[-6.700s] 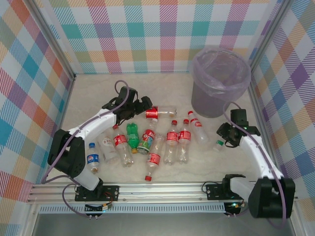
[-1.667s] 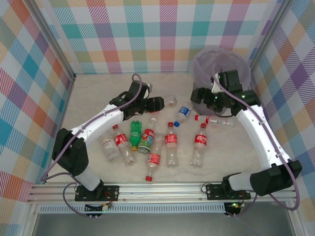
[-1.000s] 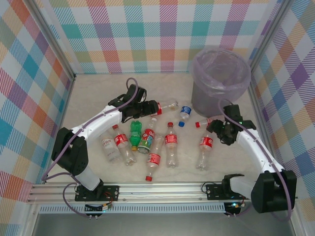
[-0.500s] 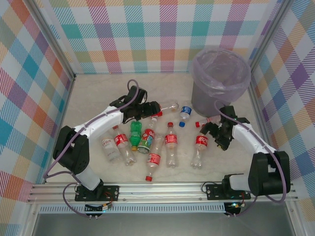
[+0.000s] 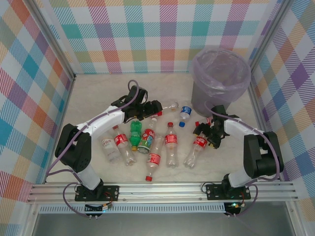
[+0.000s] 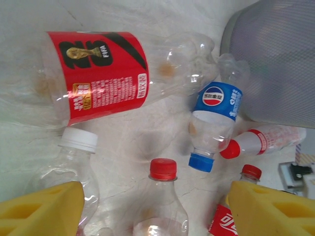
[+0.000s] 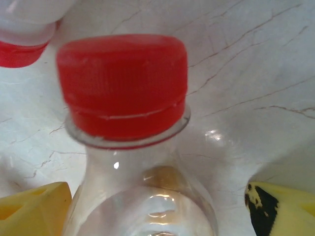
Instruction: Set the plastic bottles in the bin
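Note:
Several plastic bottles lie on the table left of the bin (image 5: 220,78), a grey bucket with a lilac liner. My left gripper (image 5: 153,109) hovers open over them. In the left wrist view its yellow fingers (image 6: 44,209) stand wide apart on either side of a red-capped bottle (image 6: 162,169), touching nothing. Beyond lie a big red-labelled bottle (image 6: 98,73) and a blue-labelled bottle (image 6: 215,101). My right gripper (image 5: 203,133) sits low at the neck of a red-labelled bottle (image 5: 195,149). Its fingers (image 7: 34,209) flank the red-capped neck (image 7: 123,83), open, with a gap on the right.
A green bottle (image 5: 134,133) and more red-labelled ones (image 5: 171,140) lie in a row in the table's middle. A white-capped bottle (image 6: 74,162) lies by my left finger. Another small bottle (image 6: 266,140) rests at the foot of the bin wall (image 6: 275,59). Checked walls enclose the table.
My right gripper has slid left and down onto the red-labelled bottle's neck, and that bottle has tilted leftward. The left arm has hardly moved.

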`<state>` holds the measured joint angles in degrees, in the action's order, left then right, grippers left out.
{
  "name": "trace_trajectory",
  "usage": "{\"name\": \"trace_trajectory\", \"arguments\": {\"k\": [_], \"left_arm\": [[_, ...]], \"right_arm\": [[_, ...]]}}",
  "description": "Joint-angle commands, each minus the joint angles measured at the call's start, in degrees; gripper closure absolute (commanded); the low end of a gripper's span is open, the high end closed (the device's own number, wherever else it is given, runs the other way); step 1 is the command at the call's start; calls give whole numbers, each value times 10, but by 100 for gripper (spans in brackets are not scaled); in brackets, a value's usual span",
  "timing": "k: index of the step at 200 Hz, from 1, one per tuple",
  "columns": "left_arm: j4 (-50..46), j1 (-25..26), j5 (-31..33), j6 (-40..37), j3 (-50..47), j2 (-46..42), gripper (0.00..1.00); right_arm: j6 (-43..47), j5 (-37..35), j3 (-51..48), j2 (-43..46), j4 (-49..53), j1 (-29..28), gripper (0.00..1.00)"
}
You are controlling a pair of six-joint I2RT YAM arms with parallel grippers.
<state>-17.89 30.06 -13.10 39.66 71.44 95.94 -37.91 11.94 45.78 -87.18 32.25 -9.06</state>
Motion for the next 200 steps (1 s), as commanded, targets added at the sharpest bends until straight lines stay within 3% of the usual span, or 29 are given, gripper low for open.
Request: {"name": "trace_trajectory", "arguments": {"k": [1, 64, 122, 172, 200], "left_arm": [[13, -5, -24, 11, 13, 5, 23], [15, -5, -25, 19, 3, 8, 23], [32, -9, -21, 18, -6, -3, 23], [39, -10, -25, 18, 1, 6, 23], [52, -12, -36, 25, 1, 14, 23]], "right_arm": [[7, 15, 9, -18, -29, 0, 9], [6, 7, 15, -40, -51, 0, 18], [15, 6, 29, -48, -44, 0, 32], [24, -7, 30, 45, 24, 0, 50], [32, -8, 39, 116, 83, 0, 52]]}}
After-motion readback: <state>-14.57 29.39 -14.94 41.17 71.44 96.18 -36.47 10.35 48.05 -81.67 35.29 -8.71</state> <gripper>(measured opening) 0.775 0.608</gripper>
